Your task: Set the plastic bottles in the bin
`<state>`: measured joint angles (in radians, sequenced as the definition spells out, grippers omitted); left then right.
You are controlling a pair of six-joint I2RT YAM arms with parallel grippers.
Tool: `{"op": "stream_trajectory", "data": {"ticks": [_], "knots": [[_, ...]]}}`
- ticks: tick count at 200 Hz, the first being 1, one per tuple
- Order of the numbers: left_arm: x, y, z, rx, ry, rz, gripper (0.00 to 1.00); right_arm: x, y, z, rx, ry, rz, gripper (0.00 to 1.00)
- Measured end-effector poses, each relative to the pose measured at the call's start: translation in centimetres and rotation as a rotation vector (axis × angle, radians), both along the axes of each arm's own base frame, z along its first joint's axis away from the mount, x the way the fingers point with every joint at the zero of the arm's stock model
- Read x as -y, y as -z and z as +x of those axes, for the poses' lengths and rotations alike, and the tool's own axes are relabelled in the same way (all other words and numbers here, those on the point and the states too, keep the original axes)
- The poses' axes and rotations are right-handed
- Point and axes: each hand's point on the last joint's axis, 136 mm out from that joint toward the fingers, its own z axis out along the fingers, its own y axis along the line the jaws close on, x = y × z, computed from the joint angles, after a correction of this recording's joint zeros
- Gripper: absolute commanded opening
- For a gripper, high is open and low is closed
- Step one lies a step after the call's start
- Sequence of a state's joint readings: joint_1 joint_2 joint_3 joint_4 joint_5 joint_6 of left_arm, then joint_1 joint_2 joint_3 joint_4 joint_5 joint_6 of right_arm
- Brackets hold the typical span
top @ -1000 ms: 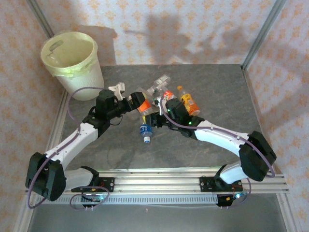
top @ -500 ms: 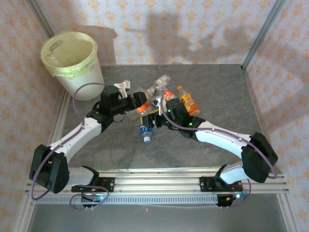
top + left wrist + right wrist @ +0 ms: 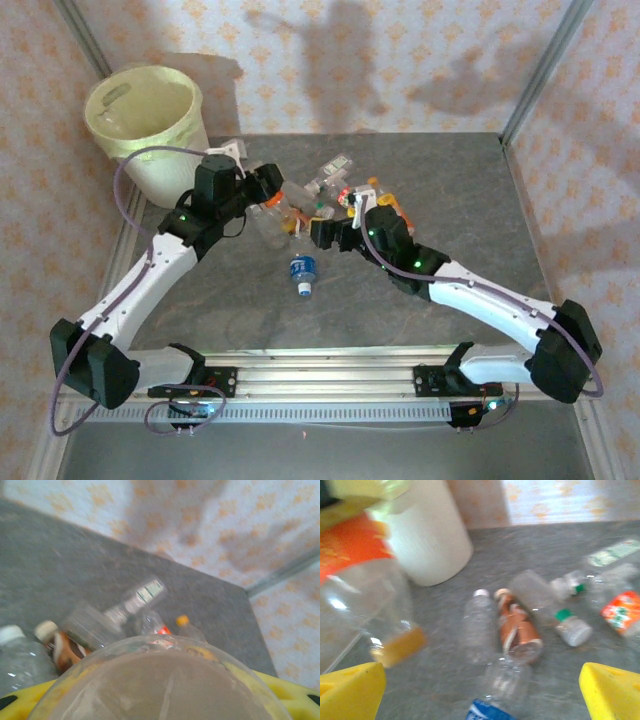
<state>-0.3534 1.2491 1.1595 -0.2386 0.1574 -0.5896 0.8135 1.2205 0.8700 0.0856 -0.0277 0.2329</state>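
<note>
in the blurred left wrist view the orange-labelled bottle (image 3: 160,680) mostly hides the jaws; left gripper (image 3: 272,195), upper centre, seemingly pinches it. right gripper (image 3: 318,233) points left, fingers (image 3: 350,685) spread.

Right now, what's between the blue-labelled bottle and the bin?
In the right wrist view, a clear white-capped bottle lies there, then bare table up to the bin. In the top view, the left arm crosses above that stretch.

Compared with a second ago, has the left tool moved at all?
Yes. In the top view the left tool, gripping a bottle, has shifted back and to the left, closer to the bin.
</note>
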Motion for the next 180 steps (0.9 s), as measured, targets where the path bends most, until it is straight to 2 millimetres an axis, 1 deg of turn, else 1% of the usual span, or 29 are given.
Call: {"op": "stream_trajectory", "data": {"ticks": [32,45,60,84,113,150,180], "knots": [[-3.6,-1.8,0.7,0.029,-0.140,0.084,0.58,2.9,2.0,1.0,-0.040,0.180,-0.036,0.99],[-5.3,-2.7,1.0,0.044,-0.201,0.108,0.59,3.6,2.4,1.2,-0.050,0.221,-0.044,0.99],[-7.7,-4.2,1.4,0.076,-0.281,0.135,0.60,4.2,2.5,1.3,-0.053,0.257,-0.044,0.99],[-11.3,-7.5,2.0,0.146,-0.414,0.161,0.60,5.0,2.3,1.5,-0.044,0.303,-0.039,0.99],[-14.2,-11.1,3.3,0.239,-0.527,0.190,0.60,6.1,1.7,1.4,-0.021,0.346,-0.028,0.99],[-16.5,-14.2,5.0,0.327,-0.617,0.274,0.60,7.3,0.6,1.3,0.012,0.394,-0.015,0.99],[-19.9,-16.3,5.8,0.375,-0.728,0.333,0.61,7.9,0.0,1.1,0.027,0.405,-0.006,0.99]]}}
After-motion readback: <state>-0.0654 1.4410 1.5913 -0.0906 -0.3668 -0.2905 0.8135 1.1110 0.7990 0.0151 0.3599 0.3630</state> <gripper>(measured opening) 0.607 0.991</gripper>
